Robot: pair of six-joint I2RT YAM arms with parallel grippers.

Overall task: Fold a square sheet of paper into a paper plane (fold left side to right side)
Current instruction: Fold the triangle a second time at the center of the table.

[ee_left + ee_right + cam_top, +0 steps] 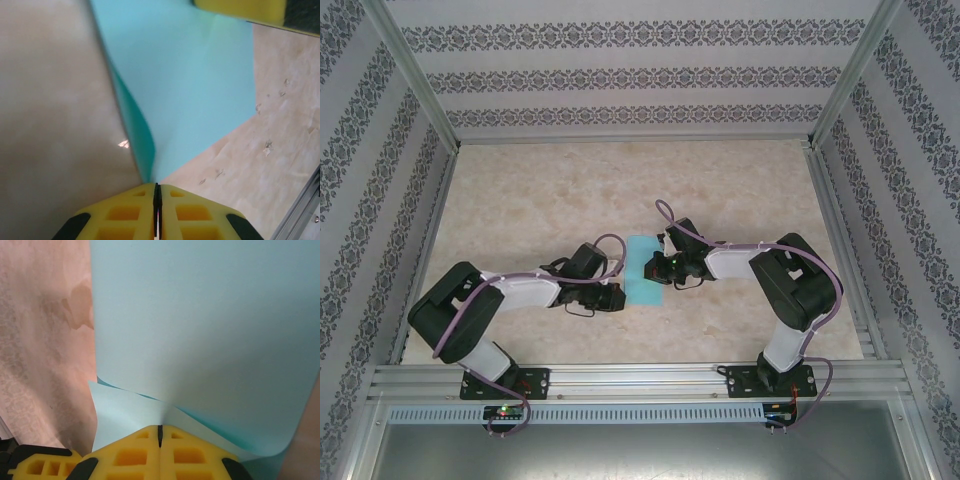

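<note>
While left fingers (125, 215) and right fingers (130, 455) each pinch it, square sheet of paper (642, 275) curls.

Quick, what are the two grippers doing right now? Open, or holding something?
Left gripper: closed, pinching an edge of the blue paper.
Right gripper: closed, pinching the same blue paper.
</note>
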